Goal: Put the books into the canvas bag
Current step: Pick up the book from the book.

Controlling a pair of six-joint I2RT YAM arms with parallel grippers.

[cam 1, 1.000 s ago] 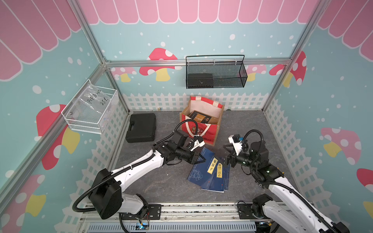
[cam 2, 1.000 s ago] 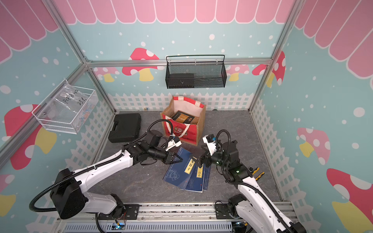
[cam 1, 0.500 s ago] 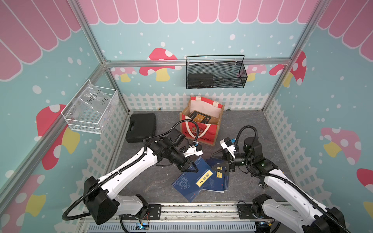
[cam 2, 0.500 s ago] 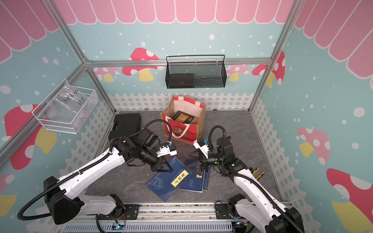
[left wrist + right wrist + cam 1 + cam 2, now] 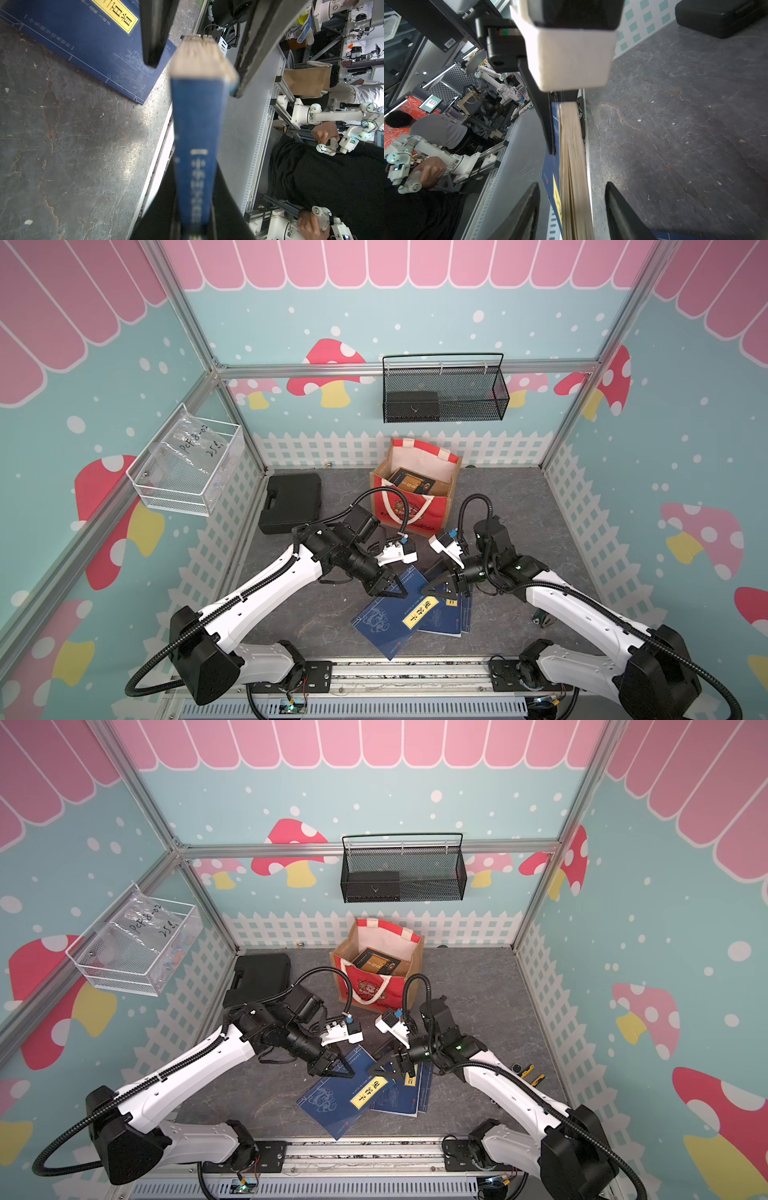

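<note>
While clamped tight on the blue book (image 5: pixel 197 124), keep the left hand (image 5: pixel 195 182) dead steady and don't let go yet. Looks like a handover, edge-up just above the loose books (image 5: pixel 388 620) on the surface (image 5: pixel 299 614). Behind those, canvas bag (image 5: pixel 415 515) upright, mouth gaping, one book (image 5: pixel 411 483) inside already. Over at the right hand (image 5: pixel 572 185): jaws apart, straddling the page edge without touching, so centre first, squeeze square on the covers, then release left.
</note>
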